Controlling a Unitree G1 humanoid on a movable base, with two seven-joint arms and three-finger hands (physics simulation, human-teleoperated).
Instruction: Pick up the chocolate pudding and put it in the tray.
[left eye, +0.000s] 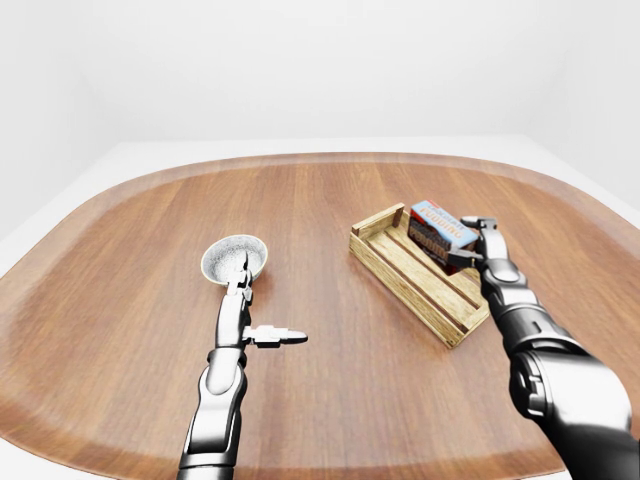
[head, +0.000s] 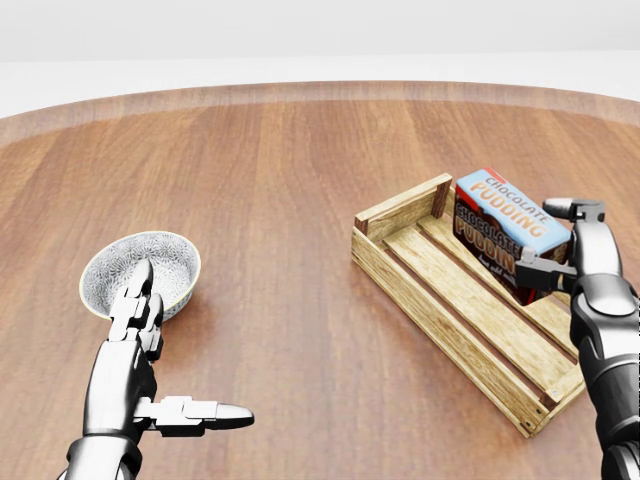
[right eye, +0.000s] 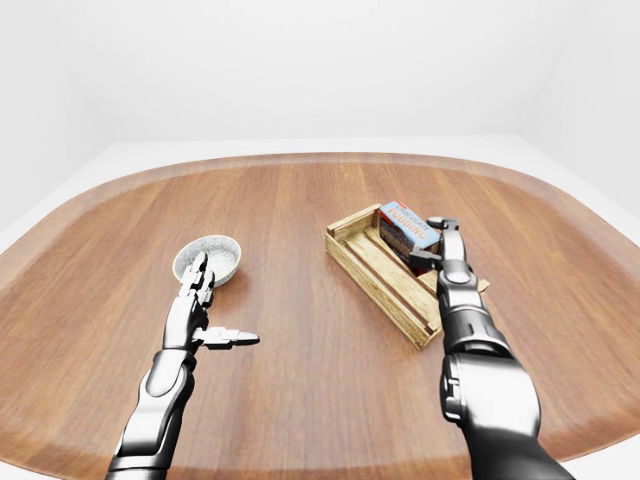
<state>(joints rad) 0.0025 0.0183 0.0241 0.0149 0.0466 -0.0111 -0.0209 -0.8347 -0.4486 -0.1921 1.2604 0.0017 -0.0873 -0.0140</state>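
Chocolate pudding (head: 505, 232) pinched in right hand (head: 565, 250), tilted, over the middle of the tray (head: 455, 310), toward its back edge; long axis roughly along the slats; hand just right of box; left hand (head: 150, 370) spread, idle beside bowl (head: 140, 272), well apart.

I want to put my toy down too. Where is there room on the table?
Bare table lies between the bowl and the tray, and all above them. It is crowded at the tray, where the right hand holds the pudding.
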